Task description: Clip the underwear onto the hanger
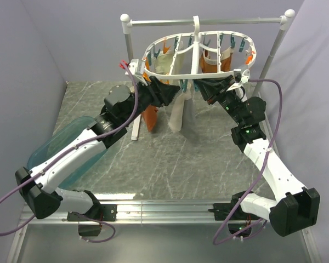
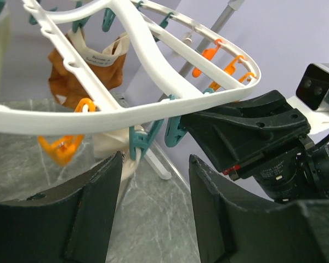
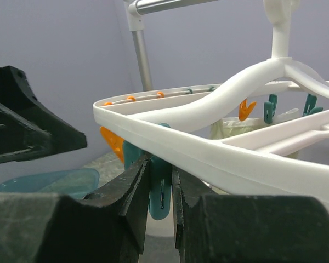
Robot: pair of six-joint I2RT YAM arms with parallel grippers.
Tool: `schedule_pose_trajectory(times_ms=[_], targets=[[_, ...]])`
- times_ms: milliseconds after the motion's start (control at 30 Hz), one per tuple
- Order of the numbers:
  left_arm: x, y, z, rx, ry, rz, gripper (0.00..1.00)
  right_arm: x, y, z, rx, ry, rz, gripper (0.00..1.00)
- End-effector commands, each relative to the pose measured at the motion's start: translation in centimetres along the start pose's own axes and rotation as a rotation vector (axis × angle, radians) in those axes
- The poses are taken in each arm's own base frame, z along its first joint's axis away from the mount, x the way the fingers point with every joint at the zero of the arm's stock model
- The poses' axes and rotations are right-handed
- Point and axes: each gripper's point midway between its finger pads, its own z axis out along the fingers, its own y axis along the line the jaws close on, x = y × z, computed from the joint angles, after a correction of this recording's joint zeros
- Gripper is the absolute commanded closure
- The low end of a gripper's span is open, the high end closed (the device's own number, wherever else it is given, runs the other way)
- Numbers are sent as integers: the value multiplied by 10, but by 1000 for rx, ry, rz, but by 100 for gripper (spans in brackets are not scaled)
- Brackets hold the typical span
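The white hanger (image 1: 197, 52) hangs by its hook from the rail. The cream-beige underwear with a grey part (image 1: 182, 114) hangs below the hanger's front rim. In the left wrist view a teal peg (image 2: 140, 143) grips its cream edge (image 2: 107, 149). My left gripper (image 1: 167, 94) is open and empty just left of the cloth; in the left wrist view (image 2: 155, 164) its jaws stand wide apart below the rim. My right gripper (image 1: 200, 87) is at the front rim, shut on a neighbouring teal peg (image 3: 160, 189), squeezing it between both fingers (image 3: 137, 186).
The silver rail stand (image 1: 208, 22) carries the hanger. Rust-orange garments (image 1: 149, 116) and a plain cream one (image 1: 164, 61) hang from other pegs. A teal tub (image 1: 60, 148) lies at the left under my left arm. A white strip (image 1: 136, 130) lies on the marble tabletop.
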Motion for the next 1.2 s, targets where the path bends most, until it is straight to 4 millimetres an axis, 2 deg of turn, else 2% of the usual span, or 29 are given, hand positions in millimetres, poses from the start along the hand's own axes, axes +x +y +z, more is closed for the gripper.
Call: schedule_pose_trajectory(times_ms=[0, 167, 300, 467, 567, 700, 833, 1067, 1100, 1133, 1167], targets=[[-11, 9, -15, -35, -25, 37, 42, -10, 4, 4, -15, -25, -32, 100], [-7, 7, -22, 16, -9, 70, 43, -7, 2, 4, -12, -9, -28, 99], [-8, 0, -22, 55, -19, 69, 43, 2, 6, 2, -33, 21, -19, 83], [-10, -4, -16, 75, -24, 86, 42, 16, 6, -4, -42, 56, -31, 74], [-12, -6, -14, 87, -29, 93, 42, 25, 7, -7, -70, 78, -40, 62], [-13, -8, -9, 96, -29, 92, 41, 30, 8, -8, -88, 84, -43, 58], [-15, -9, -7, 102, -33, 99, 41, 31, 6, -8, -98, 75, -61, 62], [-21, -21, 1, 143, -33, 90, 41, 26, -1, -2, -81, 54, -79, 88], [-14, -23, 6, 151, -7, 86, 41, 25, -1, -1, -82, 54, -90, 90], [-21, -32, 7, 166, -12, 85, 39, 26, -3, -1, -78, 58, -94, 94], [-11, -28, 10, 141, 37, 79, 39, 27, -3, -1, -77, 61, -96, 99]])
